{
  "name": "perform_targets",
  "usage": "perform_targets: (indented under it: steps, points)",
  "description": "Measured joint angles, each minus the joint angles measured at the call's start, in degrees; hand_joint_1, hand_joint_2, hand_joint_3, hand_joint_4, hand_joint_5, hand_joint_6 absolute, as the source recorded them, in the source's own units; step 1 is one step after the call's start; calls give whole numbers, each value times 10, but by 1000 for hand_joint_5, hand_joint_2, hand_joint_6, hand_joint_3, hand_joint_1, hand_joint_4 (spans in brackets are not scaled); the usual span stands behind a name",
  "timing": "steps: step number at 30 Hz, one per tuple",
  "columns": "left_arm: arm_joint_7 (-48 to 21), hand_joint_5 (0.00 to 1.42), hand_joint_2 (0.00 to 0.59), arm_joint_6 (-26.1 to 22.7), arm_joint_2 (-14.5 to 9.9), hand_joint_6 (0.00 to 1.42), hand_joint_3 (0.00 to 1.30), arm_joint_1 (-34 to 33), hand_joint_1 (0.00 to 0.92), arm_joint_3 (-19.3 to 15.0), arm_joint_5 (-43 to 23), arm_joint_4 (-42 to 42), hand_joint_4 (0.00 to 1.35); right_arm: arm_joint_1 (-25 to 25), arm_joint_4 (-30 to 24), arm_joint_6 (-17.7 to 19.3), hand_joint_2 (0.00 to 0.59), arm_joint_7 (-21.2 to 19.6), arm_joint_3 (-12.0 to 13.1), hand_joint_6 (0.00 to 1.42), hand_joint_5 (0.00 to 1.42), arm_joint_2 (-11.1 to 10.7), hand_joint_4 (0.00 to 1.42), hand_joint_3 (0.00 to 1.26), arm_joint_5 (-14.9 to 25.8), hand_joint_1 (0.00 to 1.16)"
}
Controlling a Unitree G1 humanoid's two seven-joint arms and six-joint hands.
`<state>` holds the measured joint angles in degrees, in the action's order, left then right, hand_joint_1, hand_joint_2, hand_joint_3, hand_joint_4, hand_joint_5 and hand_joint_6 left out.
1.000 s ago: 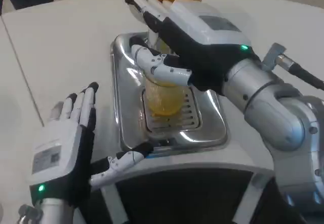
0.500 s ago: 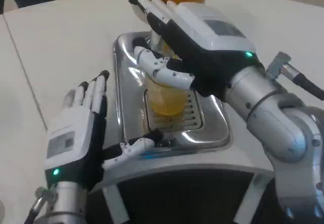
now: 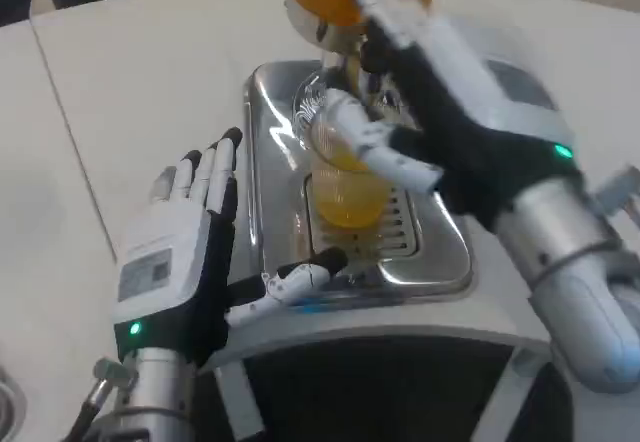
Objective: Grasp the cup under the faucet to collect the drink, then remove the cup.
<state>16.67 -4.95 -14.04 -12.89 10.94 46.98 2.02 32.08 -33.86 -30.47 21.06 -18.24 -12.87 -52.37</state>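
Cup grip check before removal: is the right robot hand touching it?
Touching. Head view shows the right robot hand with its thumb lying across the cup.

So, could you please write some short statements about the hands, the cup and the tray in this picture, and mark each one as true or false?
1. The clear plastic cup holds an orange drink. True.
2. The cup lies tipped over on the white table. False: it stands upright on the shiny metal drip tray.
3. The right hand is at the cup, with fingers around its upper part. True.
4. The left hand holds the cup from below. False: it is open beside the tray, with the fingers spread, and holds nothing.
5. The cup is full up to the rim. False: the drink fills only the lower part.
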Motion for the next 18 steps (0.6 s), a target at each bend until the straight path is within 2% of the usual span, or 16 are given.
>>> perform_targets:
  steps: [3,5,9,12,15,18]
  points:
    - [0,0,54,1,0,9,0,1,151,5,0,4,0,-35,-11,5,586,-37,1,17,0,27,0,11,-7,252]
    - [0,0,55,2,0,9,0,3,150,7,0,8,0,-62,-18,10,586,-82,3,4,0,57,0,5,-13,258]
    - [0,0,56,2,0,10,0,8,145,9,-1,9,0,-83,-29,9,586,-96,21,2,0,80,0,0,-12,261]
    - [0,2,57,3,0,22,0,10,116,13,-2,9,0,-125,-52,15,586,-84,27,1,0,68,0,0,-12,259]
    - [1,3,59,5,1,34,0,9,97,15,-2,9,0,-190,-92,54,586,-82,35,1,0,36,0,0,-15,259]
    - [6,12,57,7,3,37,0,7,83,16,-2,9,0,-252,-134,91,586,-68,55,3,0,-3,0,0,-23,261]
